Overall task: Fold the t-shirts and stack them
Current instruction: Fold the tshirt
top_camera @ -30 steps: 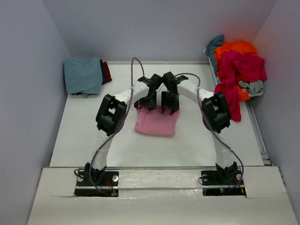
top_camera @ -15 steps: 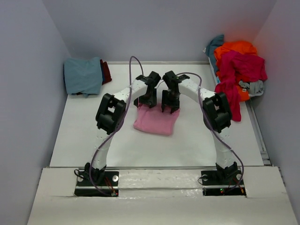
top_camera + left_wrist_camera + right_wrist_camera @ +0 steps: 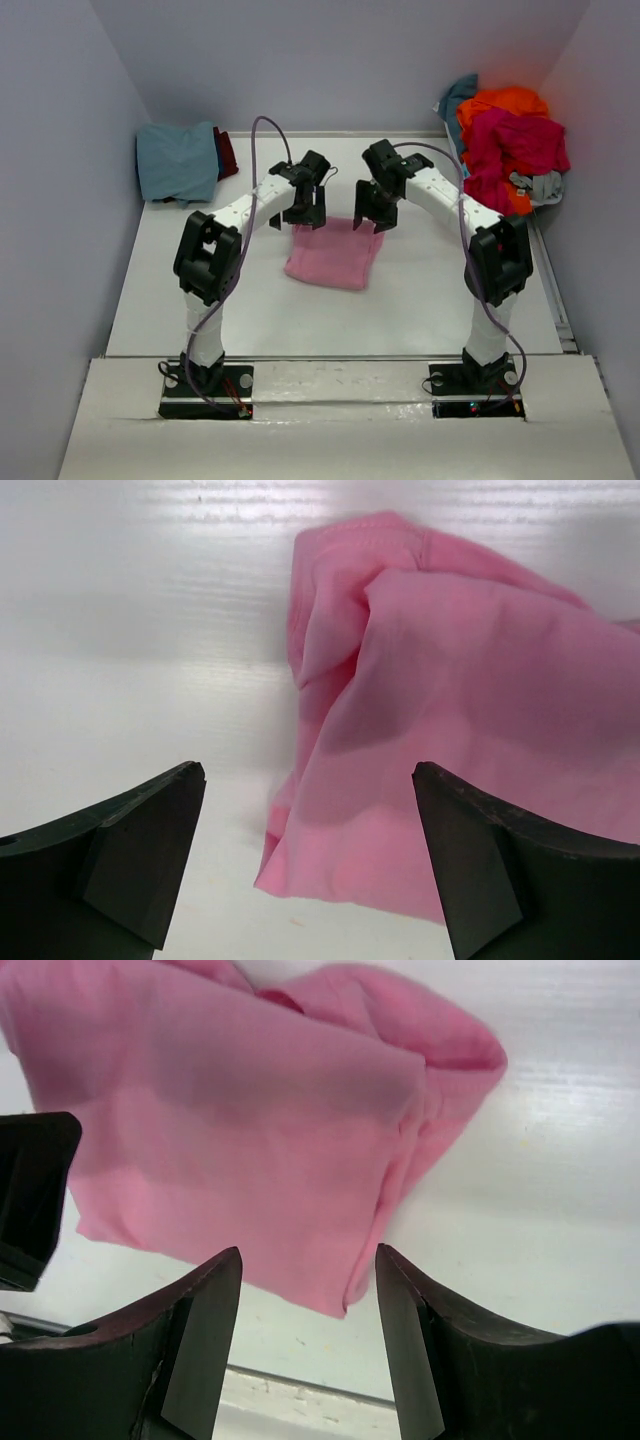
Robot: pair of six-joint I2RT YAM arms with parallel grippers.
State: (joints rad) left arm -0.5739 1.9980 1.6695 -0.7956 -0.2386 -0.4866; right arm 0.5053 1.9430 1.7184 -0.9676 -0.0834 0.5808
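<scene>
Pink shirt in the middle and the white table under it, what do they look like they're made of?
Pink shirt: soft, thin knit cloth, probably cotton jersey, with a matte finish. It drapes in loose folds and shows a stitched hem.
Table: a white, slightly glossy sheet with fine parallel ribs. It is likely corrugated plastic board, though the look leaves that open.

A: Surface?
B: Flat white slightly glossy table [image 3: 163,278], faint ribbing in the wrist views.
A: What's on it?
B: Middle: folded light pink cloth t-shirt [image 3: 333,255], lying flat, rumpled at one corner. Far left corner: folded dusty teal-blue cloth t-shirt [image 3: 178,160], with a dark red cloth piece [image 3: 227,152] touching its right side.
A: Right side?
B: Far right corner, a loose heap: orange cloth t-shirt [image 3: 505,102], crimson-magenta cloth t-shirt [image 3: 520,145] draped in front, teal cloth t-shirt [image 3: 458,95] behind, grey cloth t-shirt [image 3: 540,185] at the right.
A: Near edge?
B: Two black arm bases [image 3: 205,385], well apart.
</scene>
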